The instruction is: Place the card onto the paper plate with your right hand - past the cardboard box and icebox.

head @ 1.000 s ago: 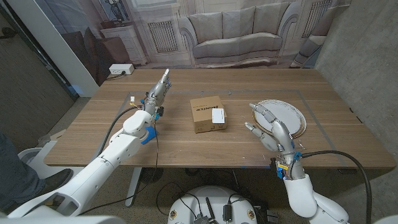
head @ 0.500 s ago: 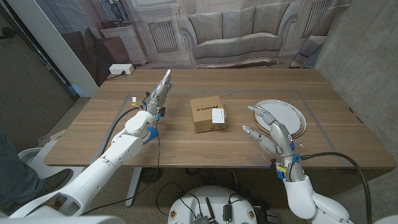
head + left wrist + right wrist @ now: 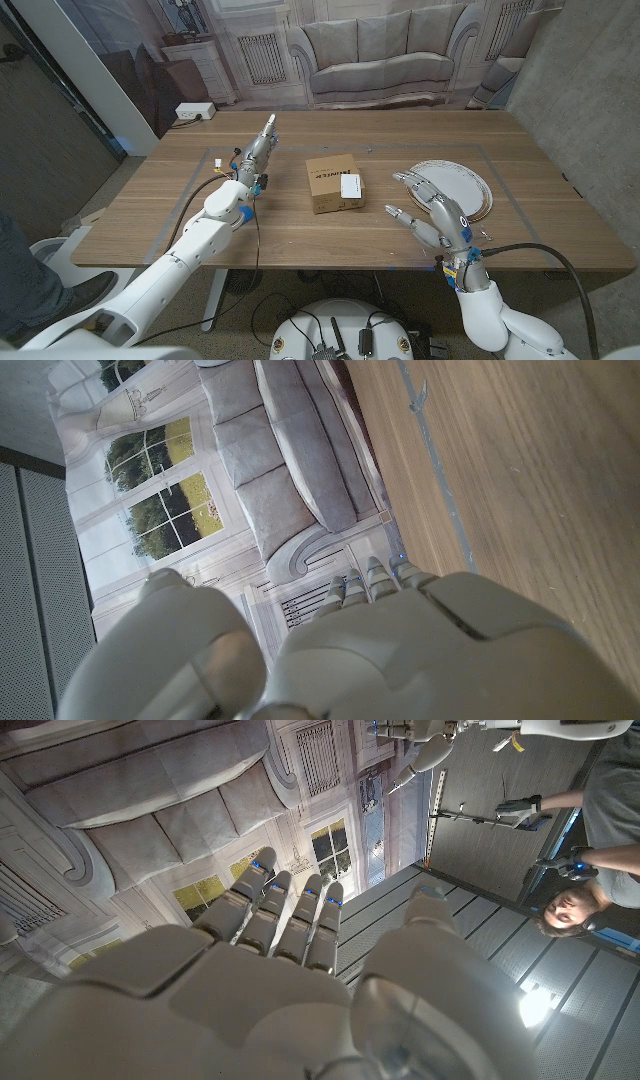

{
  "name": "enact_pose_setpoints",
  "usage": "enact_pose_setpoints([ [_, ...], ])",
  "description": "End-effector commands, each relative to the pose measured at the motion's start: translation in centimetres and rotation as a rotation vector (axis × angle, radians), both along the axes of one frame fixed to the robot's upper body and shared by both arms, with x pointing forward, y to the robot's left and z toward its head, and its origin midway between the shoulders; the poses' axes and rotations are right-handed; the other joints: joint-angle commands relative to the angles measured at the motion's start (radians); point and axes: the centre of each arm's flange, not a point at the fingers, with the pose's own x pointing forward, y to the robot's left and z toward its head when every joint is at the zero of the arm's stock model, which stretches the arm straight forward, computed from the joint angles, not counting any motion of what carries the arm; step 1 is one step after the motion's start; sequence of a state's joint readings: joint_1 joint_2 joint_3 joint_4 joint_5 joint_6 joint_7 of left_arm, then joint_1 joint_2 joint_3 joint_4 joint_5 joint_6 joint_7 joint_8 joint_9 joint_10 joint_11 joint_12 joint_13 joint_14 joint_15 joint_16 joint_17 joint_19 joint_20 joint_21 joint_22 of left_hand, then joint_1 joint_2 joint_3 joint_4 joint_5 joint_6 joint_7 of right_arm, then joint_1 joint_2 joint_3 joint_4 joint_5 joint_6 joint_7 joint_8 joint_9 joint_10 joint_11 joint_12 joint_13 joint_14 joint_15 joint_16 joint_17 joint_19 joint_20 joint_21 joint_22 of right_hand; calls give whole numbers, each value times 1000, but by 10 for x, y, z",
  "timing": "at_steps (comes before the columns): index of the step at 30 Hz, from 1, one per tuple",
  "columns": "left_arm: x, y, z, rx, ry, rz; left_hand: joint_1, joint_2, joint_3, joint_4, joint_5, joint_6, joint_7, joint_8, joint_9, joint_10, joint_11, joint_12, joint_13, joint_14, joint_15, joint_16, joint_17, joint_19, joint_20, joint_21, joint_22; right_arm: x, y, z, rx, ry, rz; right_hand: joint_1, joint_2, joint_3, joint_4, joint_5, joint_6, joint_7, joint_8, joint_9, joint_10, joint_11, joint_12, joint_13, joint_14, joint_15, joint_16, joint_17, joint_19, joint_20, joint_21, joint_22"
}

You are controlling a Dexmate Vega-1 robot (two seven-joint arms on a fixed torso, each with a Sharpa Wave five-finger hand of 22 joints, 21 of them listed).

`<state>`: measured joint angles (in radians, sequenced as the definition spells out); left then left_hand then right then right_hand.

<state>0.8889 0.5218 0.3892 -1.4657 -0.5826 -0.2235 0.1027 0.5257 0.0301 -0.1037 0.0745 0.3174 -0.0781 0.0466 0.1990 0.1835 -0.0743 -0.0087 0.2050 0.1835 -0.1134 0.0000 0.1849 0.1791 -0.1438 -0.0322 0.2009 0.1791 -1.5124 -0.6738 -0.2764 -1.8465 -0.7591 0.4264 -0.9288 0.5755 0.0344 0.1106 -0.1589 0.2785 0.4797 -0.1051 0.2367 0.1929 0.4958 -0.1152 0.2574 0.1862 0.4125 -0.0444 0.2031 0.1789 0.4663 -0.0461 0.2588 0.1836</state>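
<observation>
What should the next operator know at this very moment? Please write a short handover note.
Left hand: holds nothing, fingers straight, stretched out over the table, left of the cardboard box.
Right hand: open, holds nothing, between the box and the paper plate.
Card: white, lies on top of the box, near its right edge.
Done: nothing yet; the card is not picked up and the plate looks bare.
Left: grip the card with the right hand, carry it to the plate. I see no icebox.
</observation>
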Motion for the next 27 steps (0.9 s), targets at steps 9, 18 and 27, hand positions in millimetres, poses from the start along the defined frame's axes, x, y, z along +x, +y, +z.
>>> enact_pose_setpoints([
  [9, 7, 1, 0, -5, 4, -13, 7, 2, -6, 0, -7, -6, 1, -4, 3, -7, 2, -4, 5, -12, 1, 1, 3, -11, -49, -4, 2, -3, 14, 5, -129, 76, -63, 34, 7, 16, 2, 11, 41, 10, 6, 4, 45, 12, 14, -1, 61, -108, 9, 6, 74, -111, 19, 7],
  [18, 10, 1, -7, -12, 15, -20, 8, 3, -7, 0, -8, -5, 0, -3, 3, -7, 1, -4, 5, -11, 1, 2, 3, -11, -48, -3, 2, -5, 16, 4, -159, 91, -78, 46, 13, 22, 2, 10, 44, 13, 4, 5, 50, 11, 13, -1, 77, -110, 10, 6, 89, -113, 23, 8],
  [27, 10, 1, -11, -13, 20, -21, 9, 3, -9, 0, -9, -4, 1, -3, 3, -7, 1, -3, 5, -12, 1, 1, 3, -11, -47, -3, 2, -3, 18, 0, -178, 89, -88, 74, 14, 32, -7, 10, 46, 8, 2, 5, 52, 4, 10, -1, 81, -115, 7, 5, 92, -114, 21, 8],
])
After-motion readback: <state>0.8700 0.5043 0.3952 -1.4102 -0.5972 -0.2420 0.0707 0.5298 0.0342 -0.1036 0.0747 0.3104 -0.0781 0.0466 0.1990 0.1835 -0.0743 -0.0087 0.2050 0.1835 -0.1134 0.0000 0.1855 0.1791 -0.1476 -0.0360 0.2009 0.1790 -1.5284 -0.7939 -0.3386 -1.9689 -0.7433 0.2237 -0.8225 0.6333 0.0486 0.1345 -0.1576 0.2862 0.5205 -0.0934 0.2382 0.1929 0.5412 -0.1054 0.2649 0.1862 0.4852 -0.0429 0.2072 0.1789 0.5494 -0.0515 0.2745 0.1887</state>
